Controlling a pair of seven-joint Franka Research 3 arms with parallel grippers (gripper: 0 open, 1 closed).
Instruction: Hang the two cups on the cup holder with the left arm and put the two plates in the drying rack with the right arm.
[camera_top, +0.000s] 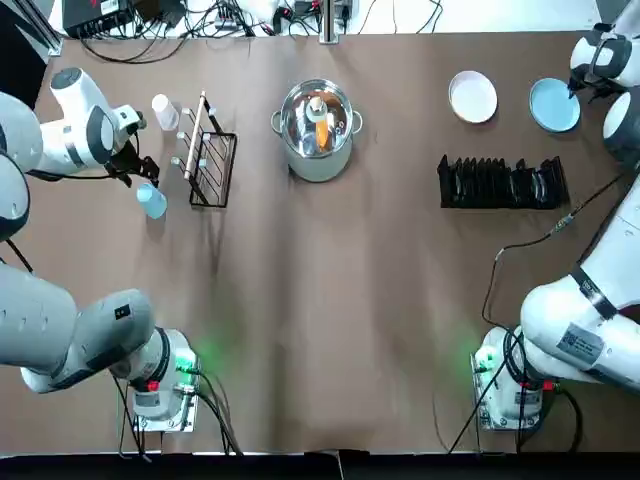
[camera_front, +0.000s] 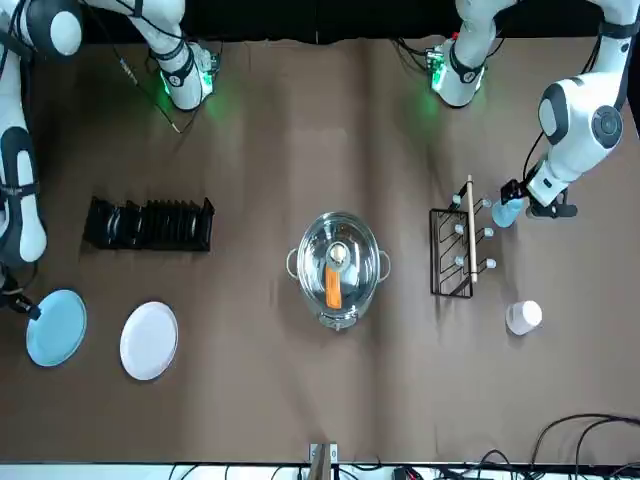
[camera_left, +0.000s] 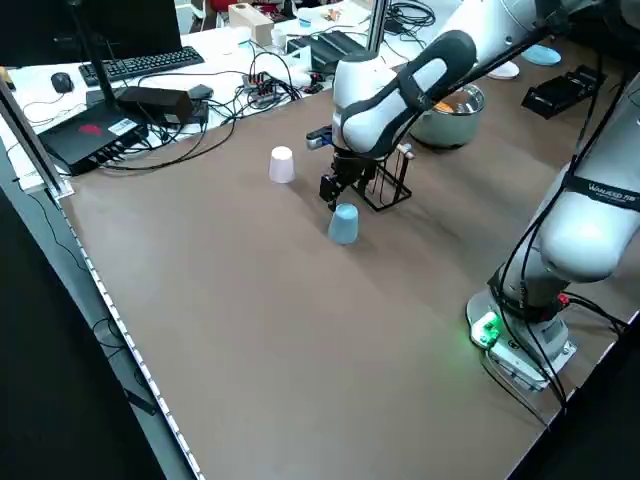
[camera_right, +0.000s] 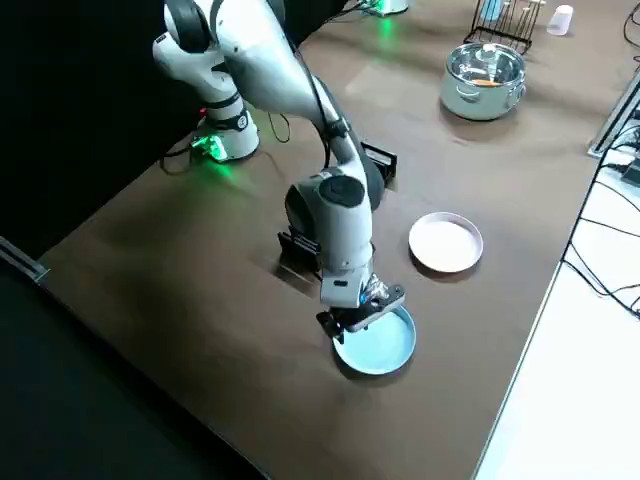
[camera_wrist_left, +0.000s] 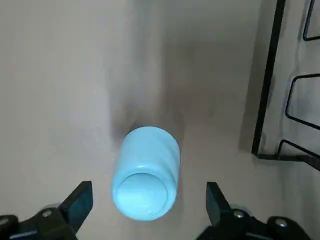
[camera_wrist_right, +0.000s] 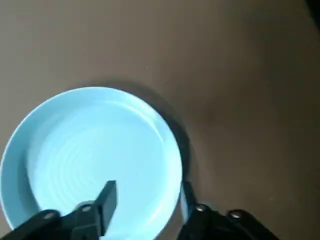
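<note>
Left gripper (camera_wrist_left: 145, 210) was held open, its fingers apart on either side of the upside-down light blue cup (camera_wrist_left: 145, 172) beside the cup holder (camera_top: 208, 155). Right gripper (camera_wrist_right: 145, 205) was open astride the light blue plate's (camera_wrist_right: 90, 150) rim, beyond the drying rack (camera_top: 500, 183).

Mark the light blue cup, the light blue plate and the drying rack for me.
light blue cup (camera_wrist_left: 145, 172): left wrist view, on its side wall.
light blue plate (camera_wrist_right: 90, 145): right wrist view, on its inner face.
drying rack (camera_top: 500, 183): top view, on its upright slots.
</note>
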